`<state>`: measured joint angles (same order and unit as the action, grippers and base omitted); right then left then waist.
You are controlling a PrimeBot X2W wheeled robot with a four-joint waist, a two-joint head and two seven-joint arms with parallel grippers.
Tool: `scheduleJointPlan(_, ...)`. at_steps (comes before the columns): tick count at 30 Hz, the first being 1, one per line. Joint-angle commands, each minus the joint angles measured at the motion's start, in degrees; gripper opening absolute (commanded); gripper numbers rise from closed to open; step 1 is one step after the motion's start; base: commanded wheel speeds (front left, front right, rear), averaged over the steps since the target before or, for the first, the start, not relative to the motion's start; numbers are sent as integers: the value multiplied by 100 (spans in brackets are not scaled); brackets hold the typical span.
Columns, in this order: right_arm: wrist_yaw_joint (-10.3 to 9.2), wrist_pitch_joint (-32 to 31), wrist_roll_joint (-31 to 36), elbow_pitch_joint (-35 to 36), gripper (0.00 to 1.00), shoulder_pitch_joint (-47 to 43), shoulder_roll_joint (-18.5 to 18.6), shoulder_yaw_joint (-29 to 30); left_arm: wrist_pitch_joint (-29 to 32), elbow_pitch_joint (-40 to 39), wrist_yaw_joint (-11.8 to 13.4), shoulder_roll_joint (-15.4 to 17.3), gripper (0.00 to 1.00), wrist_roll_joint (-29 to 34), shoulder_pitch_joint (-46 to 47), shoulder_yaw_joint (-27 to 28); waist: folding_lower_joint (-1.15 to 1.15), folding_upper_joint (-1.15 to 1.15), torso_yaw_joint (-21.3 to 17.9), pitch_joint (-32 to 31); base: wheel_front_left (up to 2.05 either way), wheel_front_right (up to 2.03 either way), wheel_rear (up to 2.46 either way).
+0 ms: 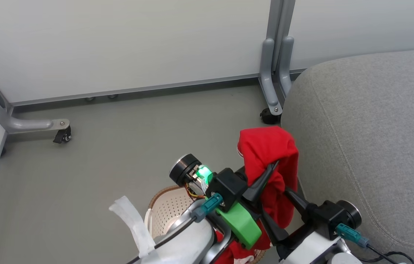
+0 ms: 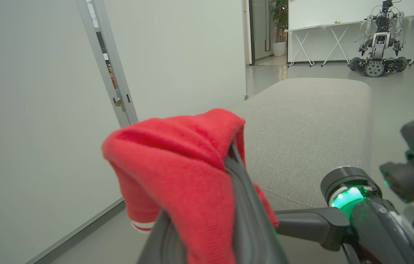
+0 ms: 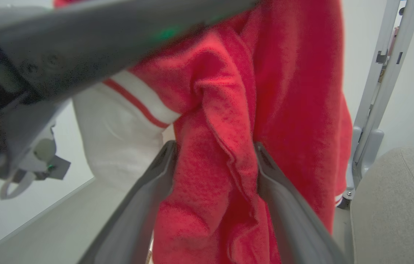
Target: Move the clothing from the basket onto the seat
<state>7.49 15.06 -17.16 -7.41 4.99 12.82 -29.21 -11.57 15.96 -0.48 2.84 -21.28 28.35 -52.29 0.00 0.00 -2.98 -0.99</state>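
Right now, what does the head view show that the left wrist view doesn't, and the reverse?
Head view adds the basket on the floor with more red fabric in it, plus a caster wheel. Left wrist view adds another robot across the room, a potted plant and the garment's striped cuff. Both show the lifted red garment and the grey seat.

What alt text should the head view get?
A red garment hangs gripped in the left arm's jaws, held above the basket at the bottom edge and beside the grey seat on the right. Behind are grey floor and white wheeled partitions.
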Motion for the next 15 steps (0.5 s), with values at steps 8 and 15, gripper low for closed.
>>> scheduleJointPlan(8, 0, 17, 79, -260, 0, -82, -50, 94, 2, 51, 138, 10, 0, -236, 113, -218, 0, 0, -15, -28, 0, 0, 0)
scheduleJointPlan(15, 0, 17, -71, -92, 0, -241, -42, 234, -62, 414, 175, 10, 0, -338, 33, -219, 0, 0, -32, -22, 0, 0, 0)
